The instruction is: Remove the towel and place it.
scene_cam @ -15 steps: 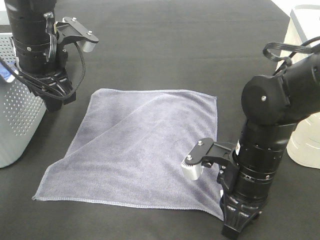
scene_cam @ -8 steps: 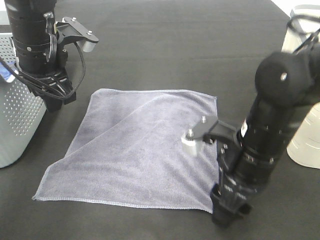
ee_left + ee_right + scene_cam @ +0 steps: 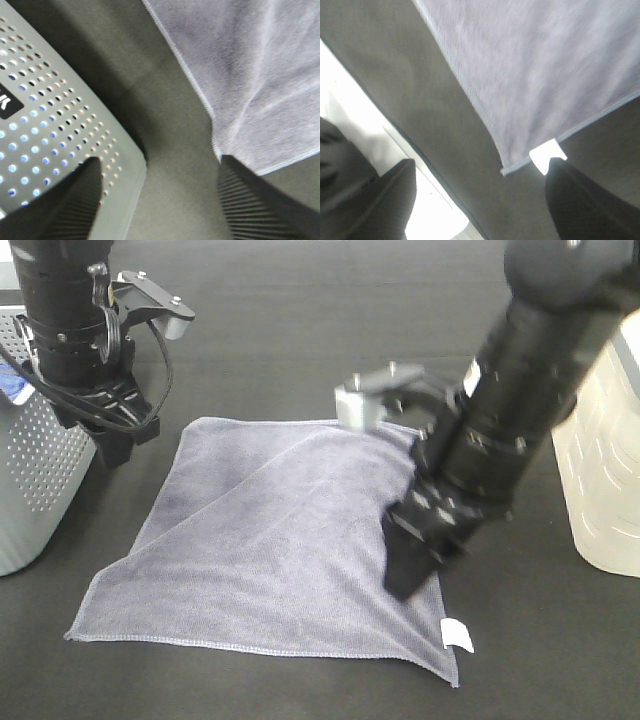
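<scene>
Towel: the towel (image 3: 270, 540), grey-lavender, lies spread nearly flat on the dark table (image 3: 300, 330), filling the lower middle of the exterior high frame; a diagonal fold line runs from its upper edge down toward its left corner.
Tag: a small white tag (image 3: 457, 633) shows at the towel's lower right corner; in the right wrist view the same tag (image 3: 547, 154) sits just beside the hemmed corner.
Left end effector: the left end effector (image 3: 112, 440) hangs at the upper left of the exterior high frame, just off the towel's upper left corner and beside the perforated basket (image 3: 30, 480). In the left wrist view its two ribbed fingers (image 3: 250, 205) stand well apart with bare table between them; nothing is held. One finger overlaps the towel's corner in that view; it does not touch it.
Right end effector: the right end effector (image 3: 410, 565) points down over the towel's right part, in the right-centre of the exterior high frame, above the tagged corner. In the right wrist view its fingers (image 3: 580, 200) are spread wide, the towel corner lying free between them; nothing is gripped.
Bin: a pale translucent container (image 3: 600, 480) stands at the right edge of the frame, apart from the towel.
</scene>
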{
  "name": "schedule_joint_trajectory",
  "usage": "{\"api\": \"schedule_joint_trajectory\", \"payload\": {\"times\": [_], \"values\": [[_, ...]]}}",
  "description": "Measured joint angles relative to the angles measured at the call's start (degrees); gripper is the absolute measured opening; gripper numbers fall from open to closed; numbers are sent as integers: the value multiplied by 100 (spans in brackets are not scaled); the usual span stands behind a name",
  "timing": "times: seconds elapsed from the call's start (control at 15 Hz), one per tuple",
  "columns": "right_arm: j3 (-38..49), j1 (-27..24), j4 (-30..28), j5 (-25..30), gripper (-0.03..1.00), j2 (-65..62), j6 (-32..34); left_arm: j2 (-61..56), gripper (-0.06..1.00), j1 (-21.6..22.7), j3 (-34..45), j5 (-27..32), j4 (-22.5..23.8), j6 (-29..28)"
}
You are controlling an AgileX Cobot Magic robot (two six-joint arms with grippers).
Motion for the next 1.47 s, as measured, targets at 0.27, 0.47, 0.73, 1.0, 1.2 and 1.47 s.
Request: {"api": "schedule_joint_trajectory", "payload": {"times": [0.27,0.47,0.73,1.0,1.2,1.47], "values": [[-934,0,-378,355,71,0,751,0,70,0,-814,6,-201,-6],[-1874,-63,-934,699,82,0,1599,0,70,0,-1593,6,-201,-23],[-3105,-1192,-1054,1140,84,0,2320,-212,71,596,-1845,11,-476,-556],[-3220,-2126,-1375,1197,83,-69,2332,-1008,71,1799,-1839,11,-699,-905],[-2899,-2189,-1656,1232,82,-716,2332,-1816,71,2819,-1083,-6,-991,-991],[-1364,-2189,-1610,1243,82,-2573,2068,-3667,71,3105,1043,11,-911,-905]]}}
